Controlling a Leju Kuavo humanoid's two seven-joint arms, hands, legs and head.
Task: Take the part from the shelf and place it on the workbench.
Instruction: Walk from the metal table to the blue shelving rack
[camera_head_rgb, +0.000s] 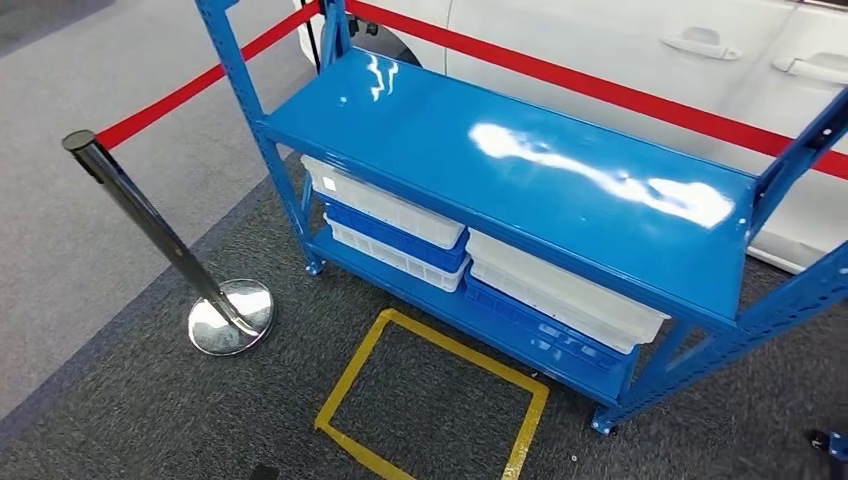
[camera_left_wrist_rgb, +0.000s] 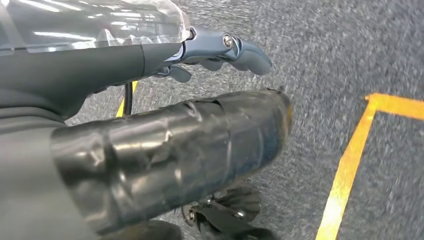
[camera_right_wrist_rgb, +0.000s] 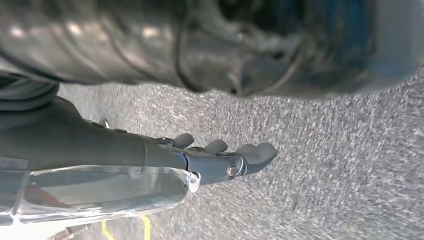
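Facing the blue shelf (camera_head_rgb: 520, 170) at twelve o'clock, you had both left hand (camera_left_wrist_rgb: 220, 50) and right hand (camera_right_wrist_rgb: 220, 162) hanging released, neither nearer its white bins (camera_head_rgb: 560, 290).

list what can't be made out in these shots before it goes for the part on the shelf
- Bin contents: head view, the blue shelf's top board covers the white bins, so no part is visible.
- Left hand: left wrist view, fingers partly behind its cover.
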